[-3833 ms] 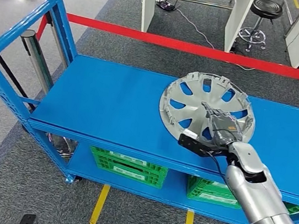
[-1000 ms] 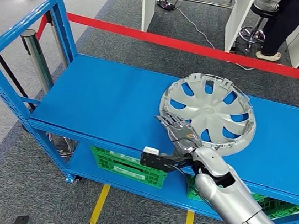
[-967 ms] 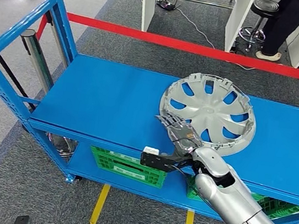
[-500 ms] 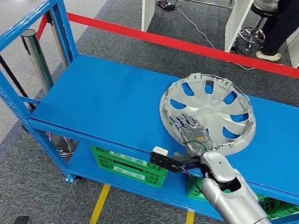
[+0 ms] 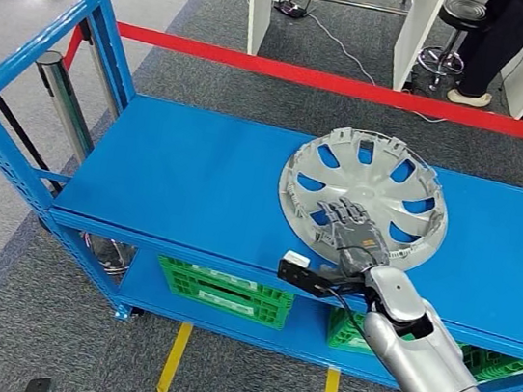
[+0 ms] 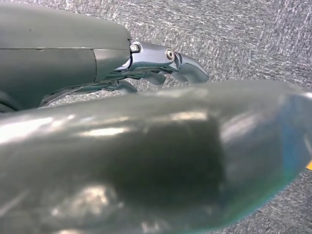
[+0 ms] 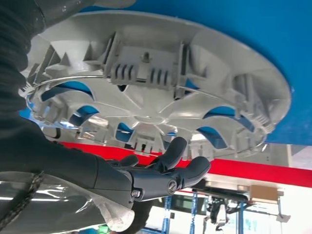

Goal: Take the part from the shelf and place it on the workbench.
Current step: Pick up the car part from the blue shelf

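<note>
A silver hubcap [image 5: 386,179] lies flat on the right half of the blue shelf [image 5: 187,176], inner side up with clips round its rim. My right hand [image 5: 351,230] hovers over its near edge, fingers stretched out and apart, holding nothing. In the right wrist view the dark fingers [image 7: 173,170] reach out just short of the hubcap [image 7: 154,87], with a gap between them. In the left wrist view my left hand [image 6: 158,61] hangs over grey carpet with its fingers extended and nothing in them.
Blue shelf uprights [image 5: 98,27] rise at the left. Green crates [image 5: 230,294] sit on the lower level. A red barrier tape [image 5: 333,84] runs behind the shelf. Beyond it stand a white bench [image 5: 260,1], a stool [image 5: 464,20] and a person [image 5: 505,40].
My right hand has moved slightly right over the hubcap's near part. The hubcap has not moved.
</note>
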